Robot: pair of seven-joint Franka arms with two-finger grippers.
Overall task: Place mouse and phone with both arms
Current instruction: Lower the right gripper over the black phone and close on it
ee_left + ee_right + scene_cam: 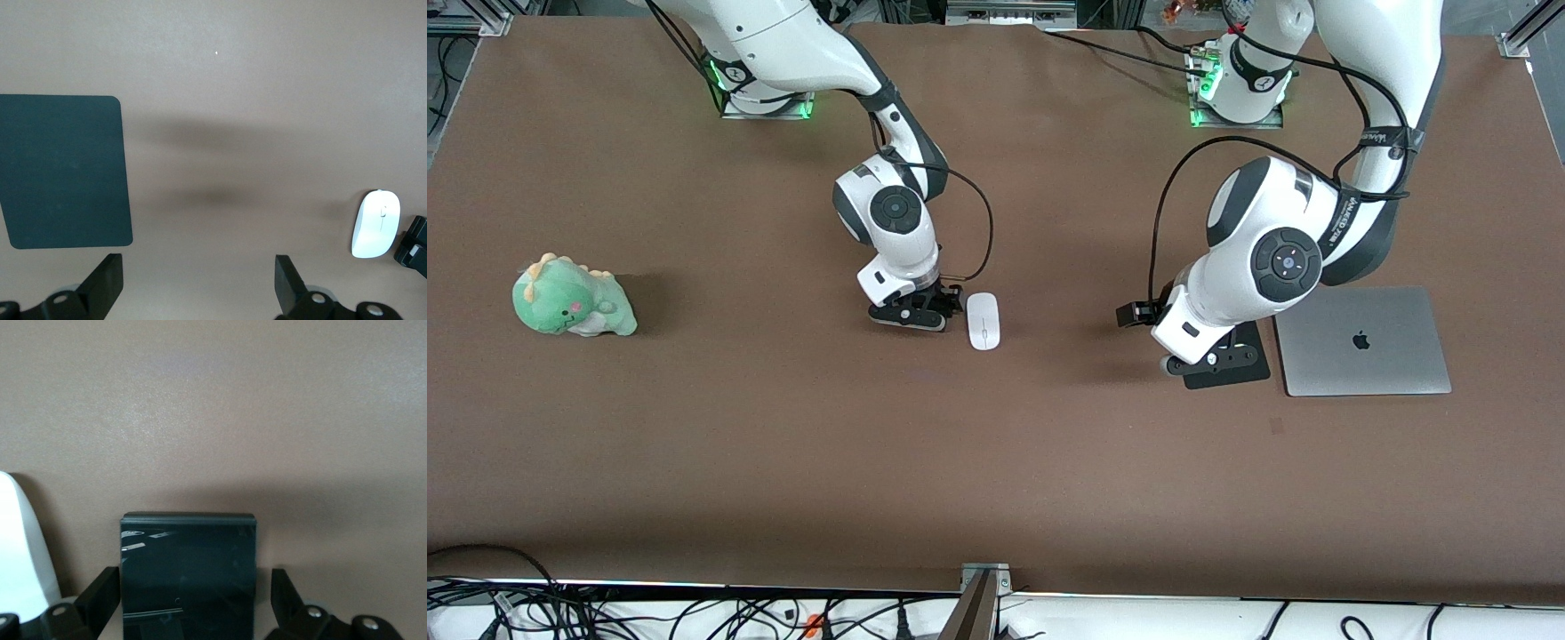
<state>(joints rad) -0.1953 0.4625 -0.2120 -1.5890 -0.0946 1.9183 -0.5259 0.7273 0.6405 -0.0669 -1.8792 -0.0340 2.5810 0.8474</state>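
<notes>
The right gripper (911, 313) sits low beside the mouse (983, 321), its spread jaws flanking the phone (188, 577). The left gripper (1221, 356), jaws wide and empty, hovers over a black pad (1249, 366) beside the laptop (1362, 341). A plush dinosaur (571, 298) lies well apart.

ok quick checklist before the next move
1. Right gripper open, straddling the phone: ok.
2. Phone clamped: not ok, jaws stand wide.
3. Mouse free on the table beside the right gripper: ok.
4. Left gripper open and empty: ok.
5. Black pad below the left gripper bare: ok.
6. Laptop shut, beside the pad: ok.
</notes>
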